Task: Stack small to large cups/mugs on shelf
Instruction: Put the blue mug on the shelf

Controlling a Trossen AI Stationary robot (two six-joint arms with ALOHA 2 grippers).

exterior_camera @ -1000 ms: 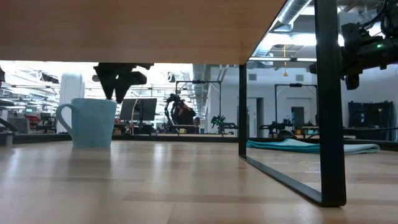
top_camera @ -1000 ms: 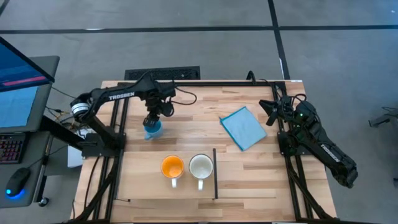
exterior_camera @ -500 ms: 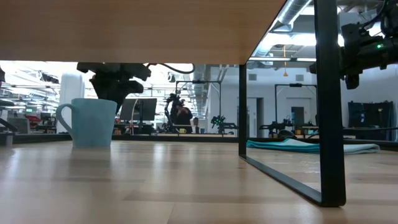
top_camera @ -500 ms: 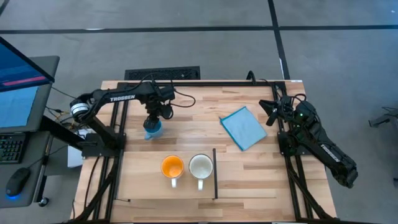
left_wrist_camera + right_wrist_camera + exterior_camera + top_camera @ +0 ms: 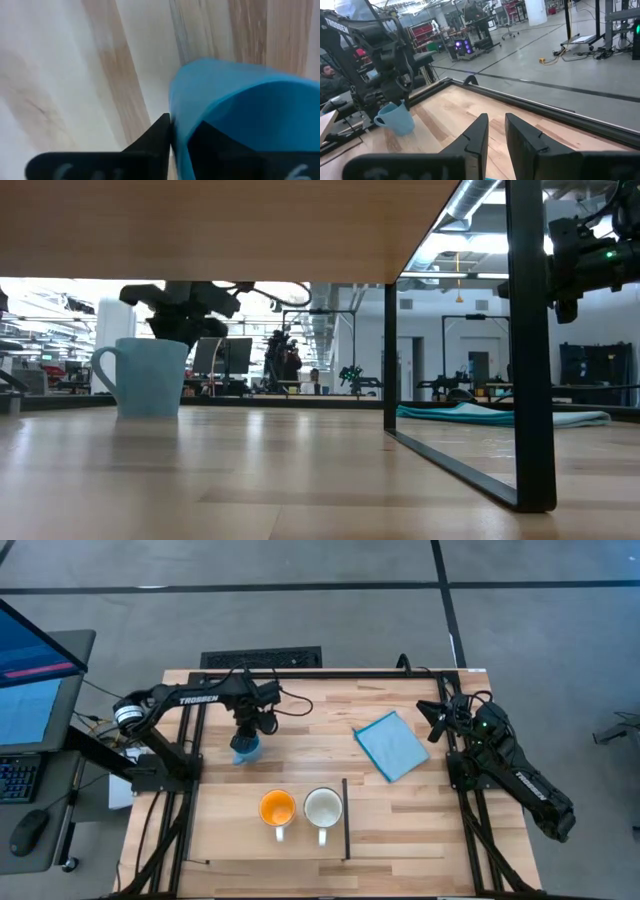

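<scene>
The light blue mug [image 5: 245,749] stands upright on the table at the far left, its handle [image 5: 100,370] toward the table's left. My left gripper [image 5: 249,730] is over it, shut on its wall; it also shows in the low view [image 5: 180,330]. The orange mug [image 5: 277,808] and the white mug [image 5: 323,808] stand side by side on the shelf patch [image 5: 240,840], beside its black strip [image 5: 346,822]. My right gripper [image 5: 432,720] waits partly open at the table's right edge. My left gripper holds the light blue mug by its rim and wall [image 5: 176,107], on the side away from the handle. One finger [image 5: 156,132] is outside the wall and the other [image 5: 215,142] inside. The fingers come from above, pointing down. The mug stands upright with its base on the table.
A flat light blue cloth [image 5: 392,745] lies at the far right of the table. Black frame rails run along the table's left [image 5: 185,770] and right [image 5: 470,800] sides. A black post [image 5: 527,350] stands close in the low view.
My left gripper has come down onto the light blue mug's rim and turned a little. The mug has stayed standing where it was.
</scene>
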